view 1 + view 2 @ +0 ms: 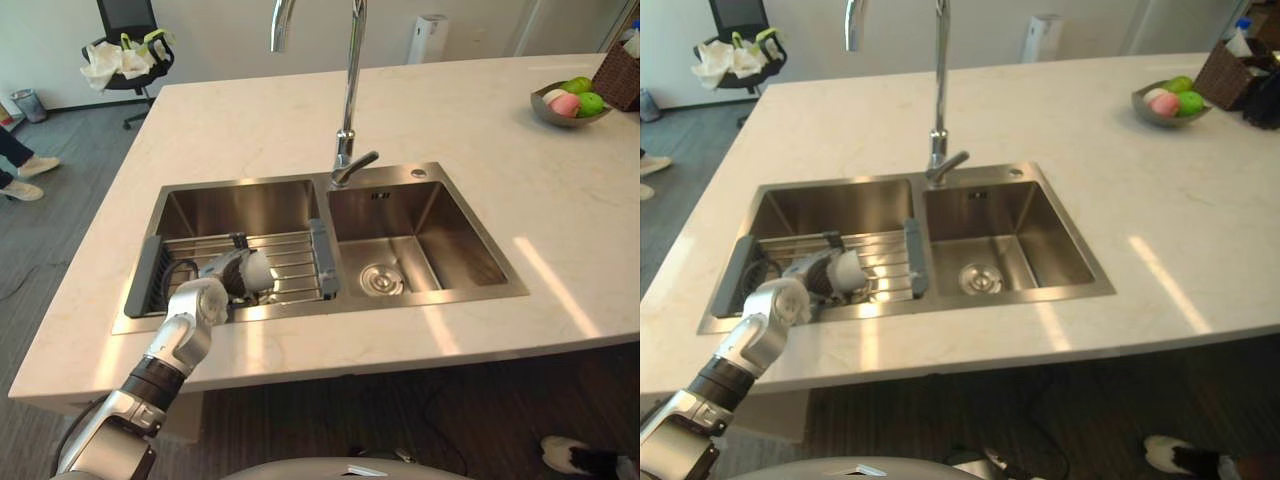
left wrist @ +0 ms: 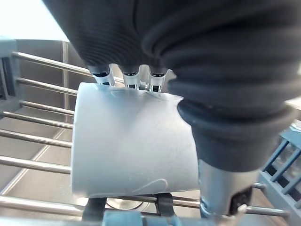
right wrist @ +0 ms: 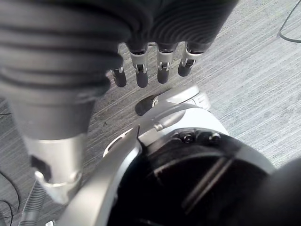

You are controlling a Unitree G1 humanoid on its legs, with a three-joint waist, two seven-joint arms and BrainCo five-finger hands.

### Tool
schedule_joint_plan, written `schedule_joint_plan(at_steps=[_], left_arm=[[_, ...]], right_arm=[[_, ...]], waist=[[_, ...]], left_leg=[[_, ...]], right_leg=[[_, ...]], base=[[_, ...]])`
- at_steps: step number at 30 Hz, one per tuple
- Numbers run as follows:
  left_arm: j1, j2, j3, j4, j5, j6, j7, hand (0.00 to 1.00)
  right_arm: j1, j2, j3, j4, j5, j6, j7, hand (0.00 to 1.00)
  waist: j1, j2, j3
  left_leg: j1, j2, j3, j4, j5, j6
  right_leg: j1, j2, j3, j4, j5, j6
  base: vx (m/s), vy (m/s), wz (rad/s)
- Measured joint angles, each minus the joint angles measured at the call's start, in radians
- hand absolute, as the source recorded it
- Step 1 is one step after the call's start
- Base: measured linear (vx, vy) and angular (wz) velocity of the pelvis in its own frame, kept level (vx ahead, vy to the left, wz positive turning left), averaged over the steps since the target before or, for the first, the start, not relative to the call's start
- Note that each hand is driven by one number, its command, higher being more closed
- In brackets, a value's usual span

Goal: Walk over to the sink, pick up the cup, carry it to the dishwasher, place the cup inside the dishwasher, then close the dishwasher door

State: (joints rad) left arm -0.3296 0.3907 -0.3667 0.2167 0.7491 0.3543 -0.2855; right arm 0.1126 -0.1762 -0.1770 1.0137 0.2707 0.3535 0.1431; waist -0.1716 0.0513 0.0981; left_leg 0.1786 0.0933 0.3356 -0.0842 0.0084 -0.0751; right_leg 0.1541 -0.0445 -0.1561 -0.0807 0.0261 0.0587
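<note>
Stainless steel double sink [image 1: 420,300] set in a pale stone counter [image 1: 250,120] is what I have under the head camera, with a tall chrome tap [image 1: 349,90] rising behind the divider. Its left basin [image 1: 240,205] holds a wire drying rack with grey end pieces [image 1: 295,260], and the white cylindrical cup [image 2: 131,141] lies on its side on that rack, toward the near edge. The left hand [image 1: 228,272] is down in this basin and open around the cup. The right basin [image 1: 450,235] contains just its round metal drain strainer [image 1: 382,279]. At the counter's far right, a shallow grey bowl [image 1: 545,112] carries green fruit [image 1: 590,102] and a pink one [image 1: 565,104], with a dark woven basket [image 1: 620,75] just beside it. In the right eye view I can see something blue-topped [image 1: 1240,25] sticking out of the basket. From the head I mostly see the back of the left hand. The left wrist view adds the detail: silver fingers [image 2: 129,77] pass over the cup's far side, their tips are hidden behind it, the thumb sits on the opposite side, and rack bars run under it all. The right wrist view shows the right hand [image 3: 160,66] hanging released, fingers loose, over grey striped carpet [image 3: 254,70].
</note>
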Motion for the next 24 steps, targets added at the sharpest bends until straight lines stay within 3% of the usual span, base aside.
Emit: schedule_joint_plan(at_steps=[17, 24], left_arm=[[-0.001, 0.000, 0.013, 0.112, -0.065, -0.031, 0.145, 0.00], [-0.003, 0.000, 0.015, 0.112, -0.068, -0.042, 0.148, 0.00]], right_arm=[[0.001, -0.001, 0.007, -0.016, -0.001, 0.008, 0.009, 0.00], [0.003, 0.000, 0.004, -0.016, -0.002, 0.002, 0.014, 0.00]], waist=[[-0.011, 0.002, -0.003], [-0.010, 0.003, -0.004]], left_leg=[[0.011, -0.002, 0.020, 0.000, 0.000, 0.003], [0.011, -0.003, 0.020, 0.000, 0.000, 0.003]], right_leg=[[-0.001, -0.002, 0.018, 0.000, 0.009, 0.002], [-0.001, -0.002, 0.018, 0.000, 0.010, 0.002]], base=[[-0.02, -0.007, -0.03], [0.00, 0.000, 0.00]])
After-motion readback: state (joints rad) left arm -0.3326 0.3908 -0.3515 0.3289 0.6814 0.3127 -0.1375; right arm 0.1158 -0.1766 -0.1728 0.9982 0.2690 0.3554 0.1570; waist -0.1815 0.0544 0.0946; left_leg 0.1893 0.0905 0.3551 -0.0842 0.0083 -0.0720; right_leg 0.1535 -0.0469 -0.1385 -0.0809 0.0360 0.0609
